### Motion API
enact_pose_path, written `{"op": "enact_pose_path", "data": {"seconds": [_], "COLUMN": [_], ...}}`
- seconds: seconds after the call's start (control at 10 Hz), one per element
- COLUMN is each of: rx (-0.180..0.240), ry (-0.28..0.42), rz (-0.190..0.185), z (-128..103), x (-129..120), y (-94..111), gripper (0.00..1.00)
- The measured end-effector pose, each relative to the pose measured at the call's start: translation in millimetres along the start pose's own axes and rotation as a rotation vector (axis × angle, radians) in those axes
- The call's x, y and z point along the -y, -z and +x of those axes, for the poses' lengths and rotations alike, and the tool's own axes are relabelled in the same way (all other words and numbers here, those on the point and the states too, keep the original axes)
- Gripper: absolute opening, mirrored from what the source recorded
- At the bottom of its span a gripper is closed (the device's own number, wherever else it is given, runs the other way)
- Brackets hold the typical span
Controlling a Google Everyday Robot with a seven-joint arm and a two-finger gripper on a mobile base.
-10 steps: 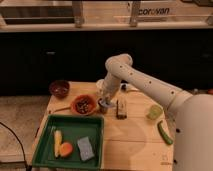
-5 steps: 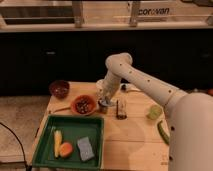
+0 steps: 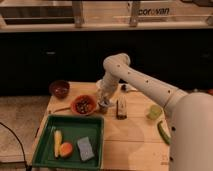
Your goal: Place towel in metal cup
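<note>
My arm reaches in from the right, and my gripper [image 3: 103, 96] hangs straight down over the small metal cup [image 3: 104, 105]. The cup stands on the wooden table [image 3: 135, 145] just right of the red bowl [image 3: 83, 105]. The gripper's end is right at the cup's mouth. Something pale shows at the gripper, just above the cup. I cannot tell whether it is the towel. No towel shows anywhere else on the table.
A dark bowl [image 3: 60, 88] stands at the back left. A green tray [image 3: 75, 127] at the front left holds a yellow piece, an orange piece and a grey sponge [image 3: 85, 148]. A dark bar [image 3: 121, 107] lies right of the cup. A green fruit [image 3: 155, 112] and a long green vegetable [image 3: 163, 132] lie at the right.
My gripper has sunk slightly and shifted a little left, closer onto the metal cup. Nothing else has moved.
</note>
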Motion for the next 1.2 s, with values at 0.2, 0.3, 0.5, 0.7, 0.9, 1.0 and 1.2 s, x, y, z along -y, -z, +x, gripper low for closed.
{"op": "enact_pose_path", "data": {"seconds": [0.2,0.3,0.5,0.7,0.9,1.0,1.2], "rx": [0.005,0.008,0.021,0.026,0.01,-0.004,-0.03], "ry": [0.008,0.01,0.005,0.004,0.008,0.007,0.0], "rz": [-0.002,-0.003,-0.002,0.001,0.008,0.011,0.011], "z": [-1.5,-1.6,-1.9,-0.9,2.4,6.2,15.2], "x": [4.6,5.6,4.3,0.6,1.1,1.7,3.6], "y": [-3.3,-5.7,-11.9,-15.4,-16.0,-13.4,-9.1], "gripper": [0.79,0.8,0.8,0.8,0.8,0.8,0.8]}}
